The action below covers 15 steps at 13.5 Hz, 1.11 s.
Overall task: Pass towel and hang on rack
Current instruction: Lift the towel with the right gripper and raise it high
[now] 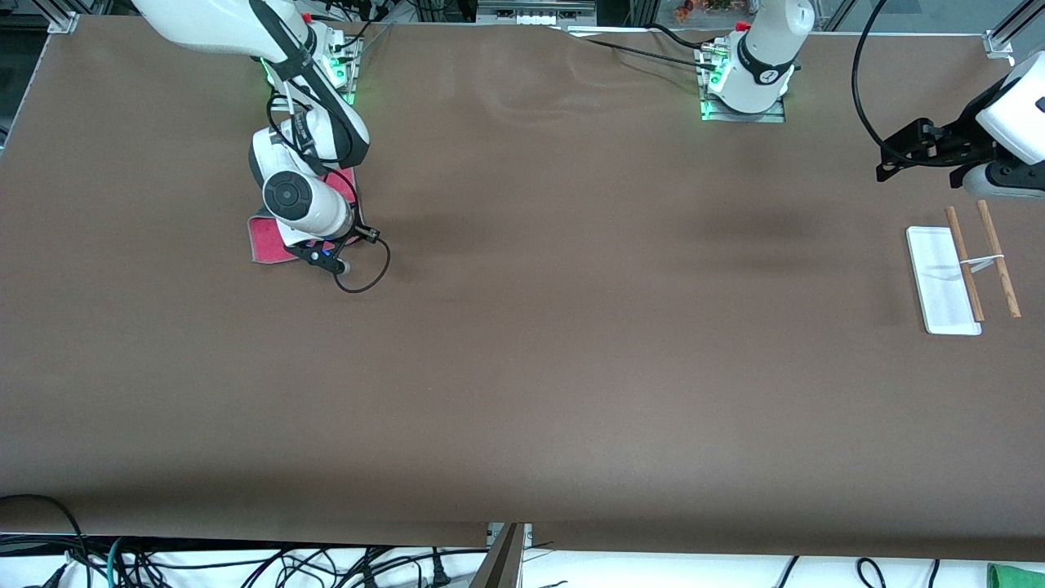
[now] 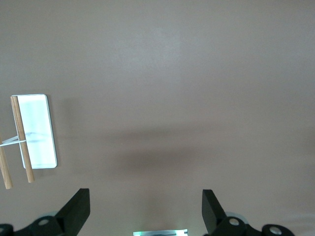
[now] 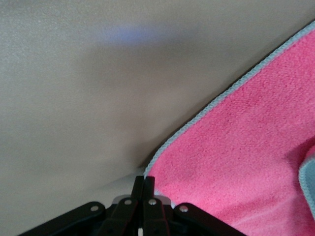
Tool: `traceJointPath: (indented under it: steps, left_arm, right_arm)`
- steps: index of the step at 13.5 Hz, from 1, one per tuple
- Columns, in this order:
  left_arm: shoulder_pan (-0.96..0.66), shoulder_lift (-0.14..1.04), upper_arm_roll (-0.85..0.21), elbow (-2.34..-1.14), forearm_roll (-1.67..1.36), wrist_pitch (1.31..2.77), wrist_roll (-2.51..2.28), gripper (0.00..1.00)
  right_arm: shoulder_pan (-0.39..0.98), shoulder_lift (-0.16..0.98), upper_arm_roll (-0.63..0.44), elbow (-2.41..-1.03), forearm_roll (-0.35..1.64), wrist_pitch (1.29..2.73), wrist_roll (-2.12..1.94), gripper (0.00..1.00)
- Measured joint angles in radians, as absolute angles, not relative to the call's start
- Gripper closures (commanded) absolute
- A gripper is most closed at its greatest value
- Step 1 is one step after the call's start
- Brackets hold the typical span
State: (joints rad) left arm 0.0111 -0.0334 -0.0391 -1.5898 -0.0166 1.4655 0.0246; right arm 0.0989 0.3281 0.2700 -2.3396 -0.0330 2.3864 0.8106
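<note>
The towel (image 1: 268,241) lies pink face up with a grey stitched border at the right arm's end of the table, mostly hidden under the right arm's hand (image 1: 298,204). In the right wrist view the right gripper (image 3: 143,180) is shut on the towel's (image 3: 246,147) corner, low at the table. The rack (image 1: 939,282), a white base with two brown rods (image 1: 998,257), stands at the left arm's end. The left gripper (image 1: 894,155) hangs open and empty in the air beside the rack (image 2: 42,132), waiting, its fingers (image 2: 78,206) wide apart.
The brown table cover (image 1: 522,327) stretches between towel and rack. A black cable (image 1: 367,273) loops off the right wrist onto the table beside the towel. The arm bases (image 1: 747,90) stand along the edge farthest from the front camera.
</note>
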Motion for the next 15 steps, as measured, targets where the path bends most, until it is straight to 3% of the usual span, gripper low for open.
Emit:
traceJointPath:
  steps: [3,5,9,15]
  left_arm:
    - [0.011,-0.033,-0.039,-1.590,-0.017,1.466,0.025,0.00]
    - [0.011,-0.033,-0.039,-1.590,-0.017,1.466,0.025,0.00]
    - [0.011,-0.033,-0.039,-1.590,-0.017,1.466,0.025,0.00]
    - [0.012,-0.033,-0.040,-1.590,-0.017,1.465,0.025,0.00]
  right_arm:
    - [0.099,0.323,0.270,-2.325,-0.033,2.353,0.811,1.00]
    - [0.099,0.308,0.270,-2.269,-0.033,2.259,0.811,1.00]
    - [0.100,0.260,0.288,-2.022,-0.033,1.886,0.807,1.00]
    - [0.109,0.196,0.399,-1.523,0.019,1.322,0.778,1.00]
